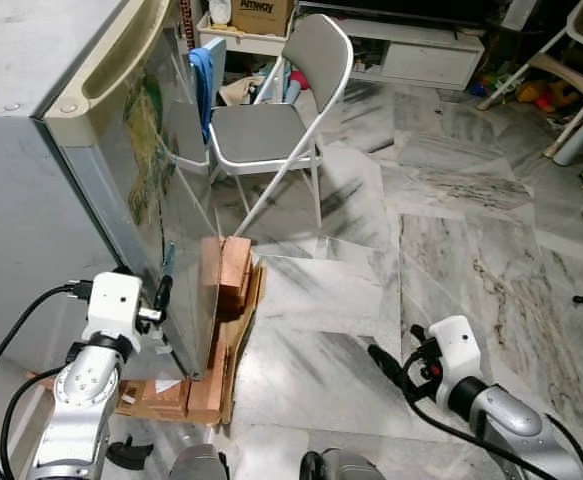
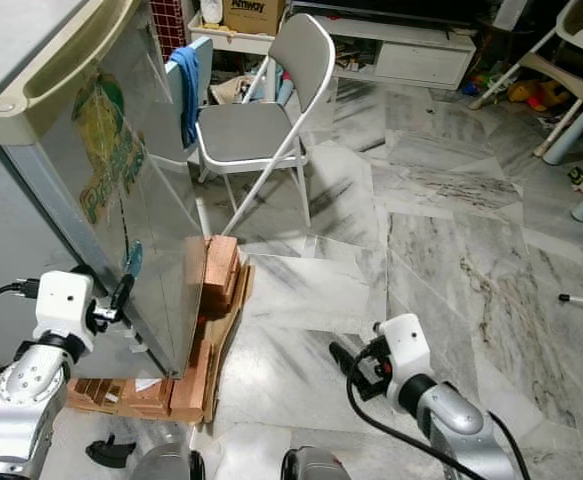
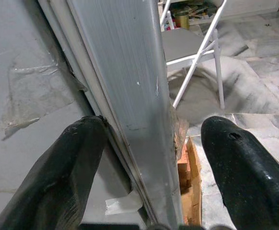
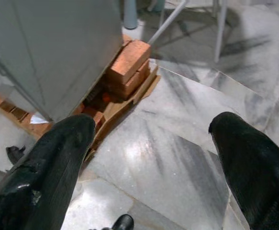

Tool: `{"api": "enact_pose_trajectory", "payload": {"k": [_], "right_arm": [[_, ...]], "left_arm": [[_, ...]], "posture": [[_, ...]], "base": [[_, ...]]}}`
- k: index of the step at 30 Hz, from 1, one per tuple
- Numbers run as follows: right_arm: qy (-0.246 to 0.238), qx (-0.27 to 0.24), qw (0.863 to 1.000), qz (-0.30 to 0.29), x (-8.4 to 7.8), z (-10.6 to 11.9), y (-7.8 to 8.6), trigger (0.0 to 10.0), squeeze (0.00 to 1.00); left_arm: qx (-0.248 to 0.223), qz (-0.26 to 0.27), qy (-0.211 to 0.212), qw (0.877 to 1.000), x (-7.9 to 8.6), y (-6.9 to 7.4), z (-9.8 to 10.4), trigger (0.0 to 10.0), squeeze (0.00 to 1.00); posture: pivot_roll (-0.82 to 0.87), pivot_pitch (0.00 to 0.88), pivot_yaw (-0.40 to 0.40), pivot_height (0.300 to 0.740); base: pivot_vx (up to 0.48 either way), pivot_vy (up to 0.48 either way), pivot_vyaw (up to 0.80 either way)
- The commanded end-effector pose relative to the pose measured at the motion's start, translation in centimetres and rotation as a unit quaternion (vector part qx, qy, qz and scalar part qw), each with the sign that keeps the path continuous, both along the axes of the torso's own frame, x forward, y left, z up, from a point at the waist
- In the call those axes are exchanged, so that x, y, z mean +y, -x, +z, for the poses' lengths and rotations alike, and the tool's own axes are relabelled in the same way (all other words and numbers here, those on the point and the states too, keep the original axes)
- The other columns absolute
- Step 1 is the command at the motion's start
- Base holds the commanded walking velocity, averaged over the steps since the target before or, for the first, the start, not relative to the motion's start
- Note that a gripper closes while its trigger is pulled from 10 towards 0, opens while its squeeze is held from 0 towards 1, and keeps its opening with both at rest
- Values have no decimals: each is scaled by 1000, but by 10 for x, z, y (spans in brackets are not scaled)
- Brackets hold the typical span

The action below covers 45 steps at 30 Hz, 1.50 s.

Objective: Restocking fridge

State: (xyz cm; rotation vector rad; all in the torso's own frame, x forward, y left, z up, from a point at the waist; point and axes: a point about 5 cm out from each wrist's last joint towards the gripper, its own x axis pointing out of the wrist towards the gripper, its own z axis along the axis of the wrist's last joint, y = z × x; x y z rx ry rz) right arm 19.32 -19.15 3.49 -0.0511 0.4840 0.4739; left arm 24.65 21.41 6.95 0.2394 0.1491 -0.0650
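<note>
A grey fridge point(image 1: 31, 150) stands at the left, raised on red bricks point(image 1: 233, 270) and wooden pieces. Its door point(image 1: 161, 150) carries a green and yellow sticker and a beige handle strip along the top. My left gripper point(image 1: 161, 295) is at the door's lower side edge. In the left wrist view it is open point(image 3: 153, 163), and the door's metal edge point(image 3: 129, 96) runs between the two fingers: one lies against the fridge's side wall, the other is out in front of the door. My right gripper point(image 1: 386, 368) hangs open low over the marble floor, nothing between its fingers point(image 4: 254, 163).
A grey folding chair point(image 1: 271, 120) stands just beyond the fridge door, a blue cloth point(image 1: 203, 85) hanging beside it. A small black object point(image 1: 131, 452) lies on the floor by my left arm. A white low cabinet point(image 1: 421, 55) and a child's high chair point(image 1: 571, 60) are at the back.
</note>
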Motion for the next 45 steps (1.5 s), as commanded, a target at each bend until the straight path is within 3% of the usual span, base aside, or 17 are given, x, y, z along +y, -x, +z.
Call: {"api": "enact_pose_trajectory", "payload": {"k": [1,5,8,14,16,17,18,20,22,23,25,26,28,35,37,41,45], "right_arm": [[0,7,1000,7,4,-8,6,10000,0],[-15,22,999,22,22,-24,24,10000,0],[10,55,998,34,29,-42,49,10000,0],[32,69,997,30,30,-48,62,10000,0],[34,38,998,26,29,-40,51,10000,0],[41,6,999,26,31,-34,48,10000,0],[41,6,999,26,31,-34,48,10000,0],[46,-45,998,19,34,-25,44,10000,0],[43,-63,997,12,35,-22,43,10000,0],[42,-109,993,-3,40,-11,38,10000,0],[43,-123,991,-6,42,-8,37,10000,0],[42,-143,989,-13,47,-3,35,10000,0],[42,-158,986,-21,50,0,34,10000,0],[60,-273,957,-73,62,34,22,10000,0],[61,-282,954,-79,63,37,21,10000,0],[71,-313,940,-117,4,84,-57,10000,0],[67,-309,941,-119,9,86,-63,10000,0]], "left_arm": [[-31,12,-5,999,5,-10,14,10000,0],[-41,-36,17,998,-12,-19,22,10000,0],[-43,-137,25,989,-40,-23,34,10000,0],[-43,-243,38,968,-73,-20,47,10000,0],[-45,-320,69,944,-107,-14,59,10000,0],[-39,-378,98,920,-132,-4,66,10000,0],[-39,-378,98,920,-132,-4,66,10000,0],[-26,-425,131,895,-151,9,72,10000,0],[-21,-436,143,888,-155,13,73,10000,0],[-12,-419,155,895,-151,10,70,10000,0],[-6,-400,153,904,-144,7,65,10000,0],[3,-349,149,925,-122,-2,58,10000,0],[5,-305,145,941,-104,-7,56,10000,0],[-7,-170,105,980,-45,-8,51,10000,0],[-6,-159,104,982,-42,-7,49,10000,0],[11,-122,111,986,-33,10,34,10000,0],[26,-134,107,985,-40,19,25,10000,0]], "posture": [[86,38,-50,740],[88,37,-51,740],[77,36,-54,740],[79,36,-55,740],[81,34,-54,740],[82,33,-54,740],[82,33,-54,740],[80,31,-51,740],[80,32,-50,740],[81,33,-49,740],[81,32,-48,740],[88,34,-49,740],[91,34,-48,740],[112,33,-38,740],[117,33,-36,740],[123,37,-35,740],[124,38,-40,740]], "base": [[0,0,0],[0,0,0],[0,0,0],[0,0,0],[0,0,0],[0,0,0],[0,0,0],[0,0,0],[0,0,0],[0,0,0],[0,0,0],[0,0,0],[0,0,0],[0,0,0],[0,0,0],[357,-317,0],[363,-308,0]]}}
